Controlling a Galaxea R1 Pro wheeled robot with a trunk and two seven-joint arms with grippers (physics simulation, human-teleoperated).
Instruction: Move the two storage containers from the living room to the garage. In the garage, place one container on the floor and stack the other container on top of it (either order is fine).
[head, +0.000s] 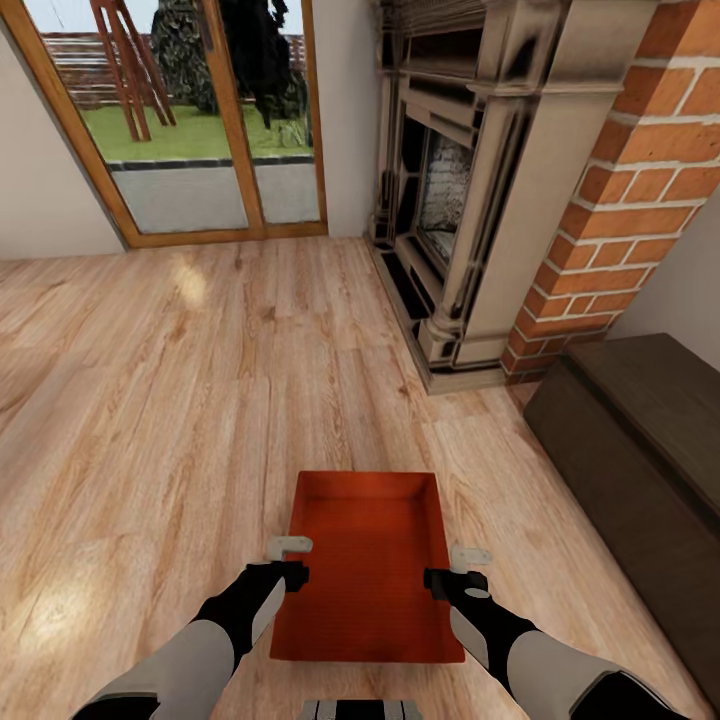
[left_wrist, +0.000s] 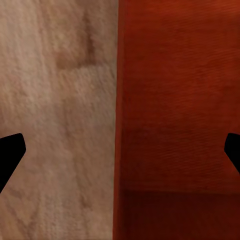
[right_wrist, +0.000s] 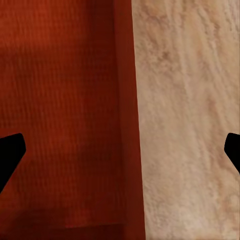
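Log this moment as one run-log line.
room: living room | bin: on wood floor | left gripper: open astride left wall | right gripper: open astride right wall

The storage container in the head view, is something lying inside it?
No, the storage container shows only its bare orange-red bottom.

No readable text, label, brand or number (on any surface here).

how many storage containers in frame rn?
1. One storage container sits on the wood floor in front of the robot, between the left hand and right hand, each straddling a side wall. The second isn't in frame.
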